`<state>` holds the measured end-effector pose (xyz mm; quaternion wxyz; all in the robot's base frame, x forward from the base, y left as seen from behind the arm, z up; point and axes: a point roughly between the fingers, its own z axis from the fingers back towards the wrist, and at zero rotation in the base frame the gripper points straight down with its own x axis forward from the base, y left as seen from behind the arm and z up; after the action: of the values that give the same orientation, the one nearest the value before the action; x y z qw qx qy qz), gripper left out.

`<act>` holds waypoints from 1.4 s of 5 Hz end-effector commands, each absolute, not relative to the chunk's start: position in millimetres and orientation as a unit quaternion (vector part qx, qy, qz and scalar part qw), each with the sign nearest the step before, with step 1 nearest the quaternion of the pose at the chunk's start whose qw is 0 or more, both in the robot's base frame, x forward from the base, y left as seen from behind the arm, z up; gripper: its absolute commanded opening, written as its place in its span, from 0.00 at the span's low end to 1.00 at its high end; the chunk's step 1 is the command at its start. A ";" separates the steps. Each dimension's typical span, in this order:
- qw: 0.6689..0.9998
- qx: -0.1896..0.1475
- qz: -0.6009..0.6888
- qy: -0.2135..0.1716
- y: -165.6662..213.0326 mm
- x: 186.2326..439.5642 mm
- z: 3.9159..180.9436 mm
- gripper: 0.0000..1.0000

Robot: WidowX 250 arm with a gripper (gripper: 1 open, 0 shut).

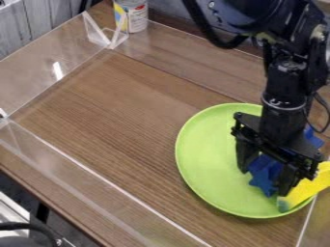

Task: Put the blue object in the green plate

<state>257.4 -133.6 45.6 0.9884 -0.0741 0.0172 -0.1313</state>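
The lime-green plate (213, 154) lies at the right front of the wooden table. My black gripper (276, 172) points straight down over the plate's right half. Its fingers close around the royal-blue block (267, 174), which sits low between them at the plate's surface; I cannot tell if the block rests on the plate. A yellow banana (307, 191) lies on the plate's right edge, partly hidden behind the gripper.
Clear plastic walls (58, 68) run along the table's left and back sides. A white bottle (129, 14) and a clear stand (103, 34) are at the back left. The wooden table top (116, 106) stretches left of the plate.
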 end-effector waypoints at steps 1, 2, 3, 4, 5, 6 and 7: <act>0.987 -0.082 -0.139 0.000 -137.2 262.3 54.4 0.00; 0.987 -0.083 -0.139 0.002 -136.4 261.9 54.0 0.00; 0.987 -0.084 -0.139 0.004 -135.5 261.4 53.7 0.00; 0.987 -0.085 -0.139 0.006 -134.7 261.0 53.3 0.00; 0.987 -0.085 -0.139 0.008 -134.0 260.6 52.8 0.00; 0.987 -0.086 -0.139 0.010 -133.2 260.3 52.1 0.00; 0.986 -0.087 -0.139 0.012 -132.5 259.9 51.6 0.00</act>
<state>256.9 -131.7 45.2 0.9874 -0.0819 0.0238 -0.1336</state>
